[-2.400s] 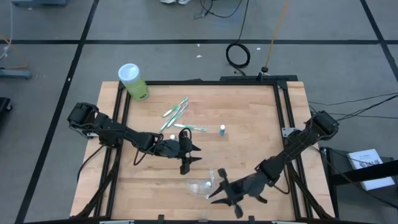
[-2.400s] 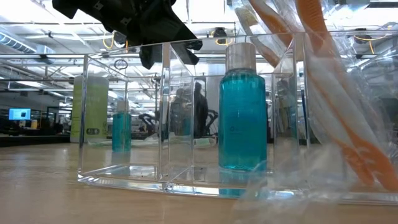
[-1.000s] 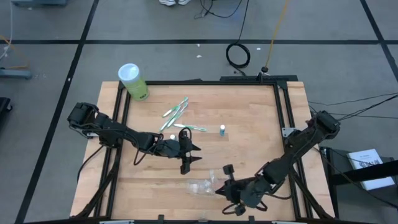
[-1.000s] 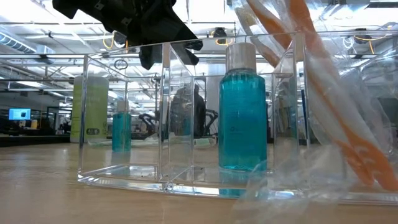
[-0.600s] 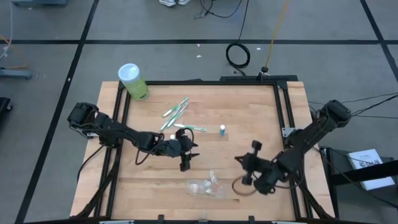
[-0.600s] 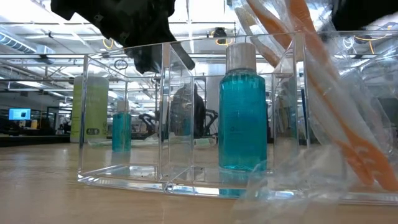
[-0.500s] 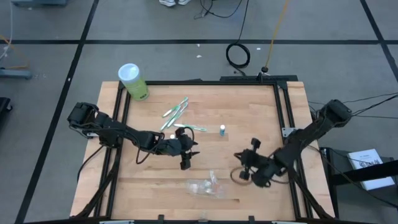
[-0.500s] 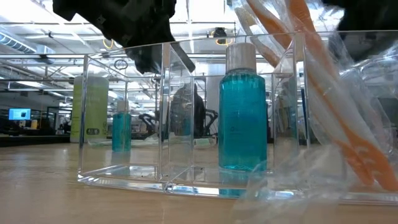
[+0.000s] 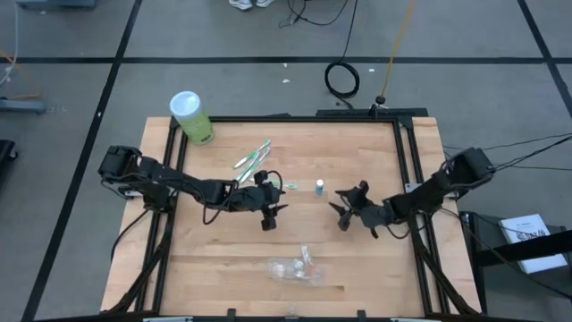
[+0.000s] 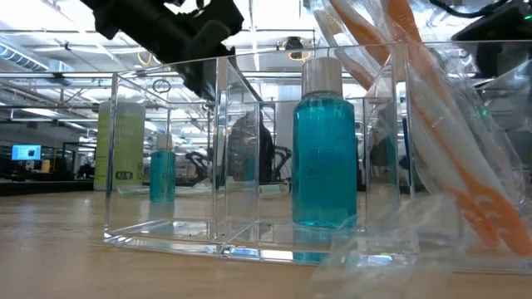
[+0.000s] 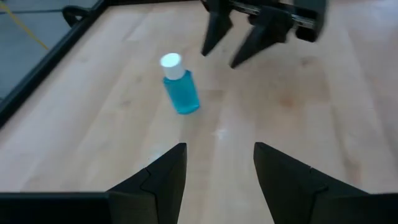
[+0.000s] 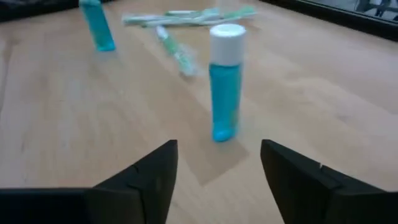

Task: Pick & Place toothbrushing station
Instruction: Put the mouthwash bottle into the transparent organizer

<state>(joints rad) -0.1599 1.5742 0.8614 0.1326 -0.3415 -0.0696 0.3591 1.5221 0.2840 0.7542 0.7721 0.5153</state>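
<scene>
Blue tube (image 9: 319, 187) between open right pincer (image 9: 343, 212) and left pincer (image 9: 271, 215)

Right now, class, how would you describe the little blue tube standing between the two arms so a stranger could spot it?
Start at the wooden table, then find the gap between the two dark arms. There stands a small blue tube with a white cap, upright and alone, unlike the toothbrushes lying flat farther left.

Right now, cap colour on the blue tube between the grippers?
White cap; right wrist view shows it best.

Counts on the wooden desk (image 9: 357, 268)

There were two small blue white-capped tubes (image 12: 225, 81), one clear crinkly pouch (image 9: 293, 267), one green white-lidded canister (image 9: 190, 116); the green-white toothbrushes (image 9: 254, 159) could not be counted.
</scene>
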